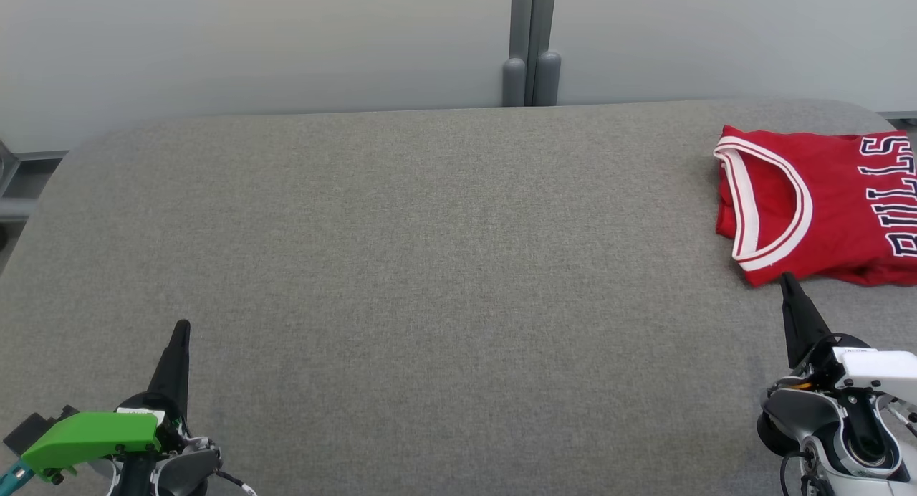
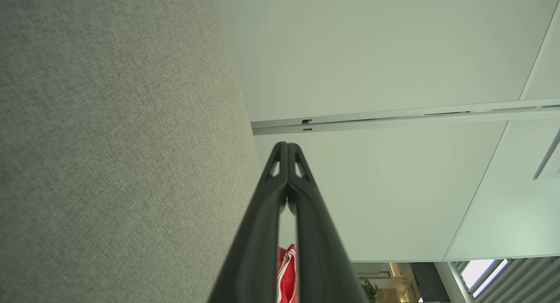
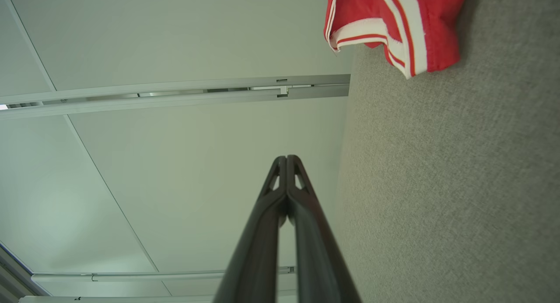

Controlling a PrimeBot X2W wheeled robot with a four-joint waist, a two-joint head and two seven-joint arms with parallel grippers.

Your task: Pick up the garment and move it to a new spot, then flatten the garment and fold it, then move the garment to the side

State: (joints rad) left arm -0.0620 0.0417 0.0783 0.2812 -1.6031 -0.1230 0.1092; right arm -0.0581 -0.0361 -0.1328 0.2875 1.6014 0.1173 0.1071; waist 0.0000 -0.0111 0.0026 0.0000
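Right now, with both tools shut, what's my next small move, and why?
Probably stay still, as the jersey is already folded and set aside: the right tool is shut, its tip just short of the near edge of the red Bulls jersey, while the left tool sits far across the grey table.

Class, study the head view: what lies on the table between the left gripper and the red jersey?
Nothing: in the head view, the bare grey fabric table runs from the shut left gripper to the red Bulls jersey at the far right.

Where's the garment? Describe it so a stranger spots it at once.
Start at the grey table. At its far right corner, just beyond the right gripper, lies the jersey. Red cloth, white-trimmed neck and dark BULLS lettering set it apart from the plain grey.
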